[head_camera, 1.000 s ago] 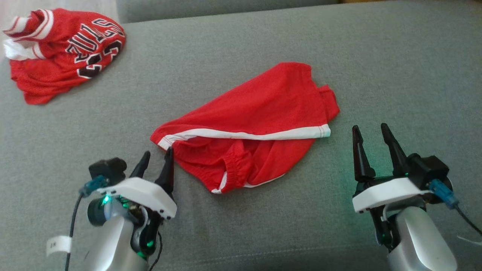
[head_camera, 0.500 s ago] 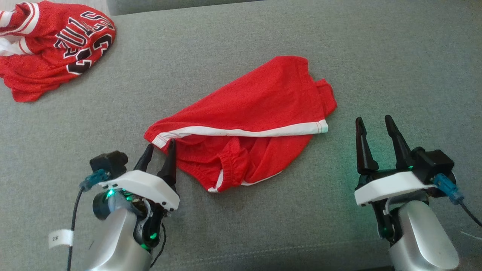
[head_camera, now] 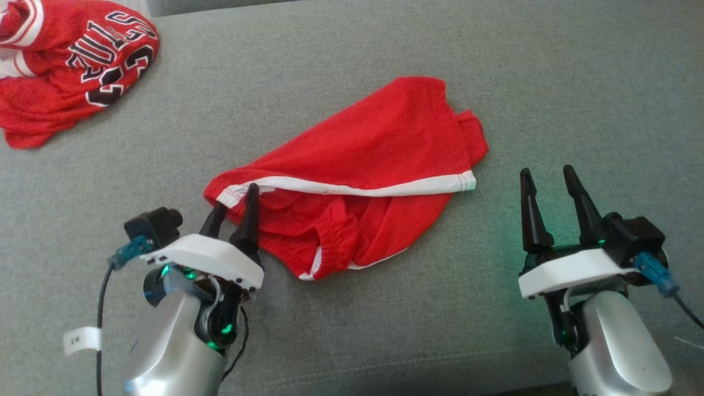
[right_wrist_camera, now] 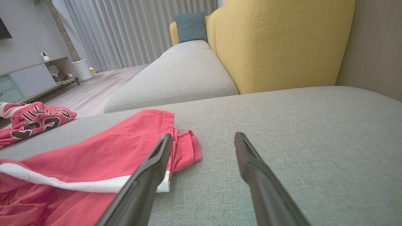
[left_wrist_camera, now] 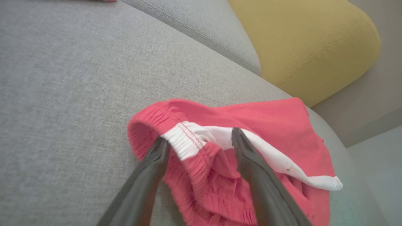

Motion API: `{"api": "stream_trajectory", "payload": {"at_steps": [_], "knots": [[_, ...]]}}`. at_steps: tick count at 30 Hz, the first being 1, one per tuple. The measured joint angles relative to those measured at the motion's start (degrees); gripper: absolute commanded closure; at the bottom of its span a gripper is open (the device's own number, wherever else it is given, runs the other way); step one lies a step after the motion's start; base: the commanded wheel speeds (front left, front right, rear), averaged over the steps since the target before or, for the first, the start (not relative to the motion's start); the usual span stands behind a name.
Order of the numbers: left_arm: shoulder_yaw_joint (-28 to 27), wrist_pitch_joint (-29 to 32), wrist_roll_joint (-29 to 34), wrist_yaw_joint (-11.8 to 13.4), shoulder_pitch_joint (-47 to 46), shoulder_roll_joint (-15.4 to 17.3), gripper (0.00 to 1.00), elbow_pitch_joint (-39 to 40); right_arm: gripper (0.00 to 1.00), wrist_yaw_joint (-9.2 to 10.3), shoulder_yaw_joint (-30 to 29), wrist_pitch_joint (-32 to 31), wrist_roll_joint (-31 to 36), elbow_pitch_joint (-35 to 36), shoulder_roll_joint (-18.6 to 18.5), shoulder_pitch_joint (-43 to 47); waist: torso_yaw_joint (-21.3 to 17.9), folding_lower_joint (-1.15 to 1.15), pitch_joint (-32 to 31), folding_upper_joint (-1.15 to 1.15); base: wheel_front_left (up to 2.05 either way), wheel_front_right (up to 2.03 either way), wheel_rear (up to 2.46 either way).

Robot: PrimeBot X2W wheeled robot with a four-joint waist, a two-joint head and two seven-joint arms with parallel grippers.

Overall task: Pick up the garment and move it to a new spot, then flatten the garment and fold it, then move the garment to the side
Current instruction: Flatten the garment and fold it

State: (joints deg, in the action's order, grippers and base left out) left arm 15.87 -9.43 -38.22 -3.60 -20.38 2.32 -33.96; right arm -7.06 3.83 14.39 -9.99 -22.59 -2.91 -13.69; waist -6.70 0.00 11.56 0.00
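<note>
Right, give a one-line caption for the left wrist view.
Open left gripper poised at the white-trimmed edge of a red cloth on the grey sofa, yellow cushion behind.

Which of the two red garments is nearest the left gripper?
The plain red cloth with the white band, mid-sofa: the left gripper, open, straddles its corner. The lettered jersey lies far off, apart from both grippers.

"BULLS 23" on red jersey [head_camera: 66, 77]

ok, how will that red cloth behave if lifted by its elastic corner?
Probably floppy: the red cloth lies in soft folds, so the rest should drape and trail. Likely light, being thin. Its gathered elastic corner, inside the open left gripper, may grip well.
</note>
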Motion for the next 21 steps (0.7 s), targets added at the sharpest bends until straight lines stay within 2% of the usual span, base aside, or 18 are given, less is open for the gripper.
{"api": "stream_trajectory", "payload": {"at_steps": [3,4,5,6,8,14,21], "knots": [[0.1,-0.7,-0.5,0.0,-0.4,0.0,0.17,0.0,0.00,0.00,-0.2,0.0,0.0,0.1,0.0,0.0,-0.2,0.00,0.2,0.00,0.00,0.00,0.00],[0.1,-0.8,-1.0,0.1,-0.5,0.0,0.28,0.0,0.00,0.00,-0.2,0.0,0.0,0.2,0.0,0.0,-0.3,0.00,0.3,0.00,0.00,0.00,0.00],[0.1,-0.8,-1.2,0.1,-0.6,0.0,0.49,0.0,0.00,0.00,-0.2,0.0,0.0,0.3,0.0,0.0,-0.4,0.00,0.4,0.00,0.00,0.00,0.00],[0.1,-1.1,-1.3,0.1,-0.8,0.0,0.59,0.0,0.00,0.00,-0.3,0.0,0.0,0.3,0.0,0.0,-0.4,0.00,0.5,0.00,0.00,0.00,0.00],[0.1,-1.4,-1.3,0.1,-1.0,0.0,1.00,0.0,0.00,0.00,-0.3,0.0,0.0,0.3,0.0,-0.1,-0.4,0.00,0.6,0.00,0.00,0.00,0.00],[0.0,-2.6,-2.2,0.1,-1.0,-0.1,1.00,0.6,0.00,0.00,1.2,0.0,0.4,-1.2,0.0,-0.2,-0.1,0.00,0.7,0.00,0.00,0.00,0.00],[0.0,-3.3,-2.3,0.6,0.1,-0.1,1.00,1.2,0.00,0.00,8.0,-0.3,1.6,-9.4,0.0,-4.9,1.0,0.00,1.2,0.00,0.00,0.00,0.00]]}}
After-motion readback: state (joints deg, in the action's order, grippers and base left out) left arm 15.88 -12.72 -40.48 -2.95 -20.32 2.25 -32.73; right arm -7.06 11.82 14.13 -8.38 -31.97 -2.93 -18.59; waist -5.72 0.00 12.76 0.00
